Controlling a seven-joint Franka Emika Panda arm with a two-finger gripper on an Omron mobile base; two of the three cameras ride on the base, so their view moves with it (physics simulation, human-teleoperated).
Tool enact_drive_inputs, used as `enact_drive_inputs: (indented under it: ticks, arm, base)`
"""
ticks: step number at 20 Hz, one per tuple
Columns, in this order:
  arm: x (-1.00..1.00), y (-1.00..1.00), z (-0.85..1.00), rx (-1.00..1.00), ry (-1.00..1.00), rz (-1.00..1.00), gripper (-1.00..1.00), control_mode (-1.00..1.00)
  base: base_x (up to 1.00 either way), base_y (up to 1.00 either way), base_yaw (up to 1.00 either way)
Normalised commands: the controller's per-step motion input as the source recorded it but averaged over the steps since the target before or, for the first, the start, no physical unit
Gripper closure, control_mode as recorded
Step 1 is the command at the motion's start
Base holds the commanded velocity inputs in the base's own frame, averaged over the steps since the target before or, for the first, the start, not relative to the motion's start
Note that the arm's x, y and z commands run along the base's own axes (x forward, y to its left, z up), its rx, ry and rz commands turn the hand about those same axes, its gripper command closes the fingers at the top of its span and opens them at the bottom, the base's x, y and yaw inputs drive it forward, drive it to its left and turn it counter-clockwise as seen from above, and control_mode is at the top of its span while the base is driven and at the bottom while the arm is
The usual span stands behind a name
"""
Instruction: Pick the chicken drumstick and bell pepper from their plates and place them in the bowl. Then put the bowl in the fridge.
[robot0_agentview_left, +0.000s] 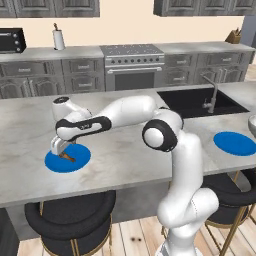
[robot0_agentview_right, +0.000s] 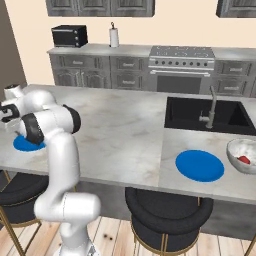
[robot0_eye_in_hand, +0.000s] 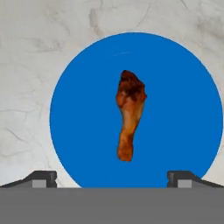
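We see the bell pepper (robot0_agentview_right: 244, 160) already in the bowl (robot0_agentview_right: 235, 150); our hand (robot0_agentview_left: 61, 148), released, hovers over the chicken drumstick (robot0_eye_in_hand: 129, 113); fridge step remains.

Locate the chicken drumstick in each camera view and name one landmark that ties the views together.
Left base view: chicken drumstick at lower left, on the blue plate, right under the end effector.
Right base view: hidden behind the arm; just the plate's edge shows at far left.
Hand view: centre of the picture, thick end up, bone end down.
Shared landmark: that blue plate on the marble counter.
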Motion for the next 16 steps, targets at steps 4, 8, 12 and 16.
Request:
enact_drive_inputs:
  ticks: [4,8,12,16]
  arm:
    - [0.26,0.36,-0.38,0.00,0.00,0.04,-1.00,-1.00]
    - [0.27,0.17,-0.27,0.00,0.00,0.00,-1.00,-1.00]
    - [0.24,0.00,-0.22,0.00,0.00,0.00,-1.00,-1.00]
    - [0.17,-0.01,-0.24,0.00,0.02,0.00,-1.00,-1.00]
  base:
    - [0.00,0.00,0.00]
    - [0.00,0.00,0.00]
    - [0.00,0.00,0.00]
    - [0.00,0.00,0.00]
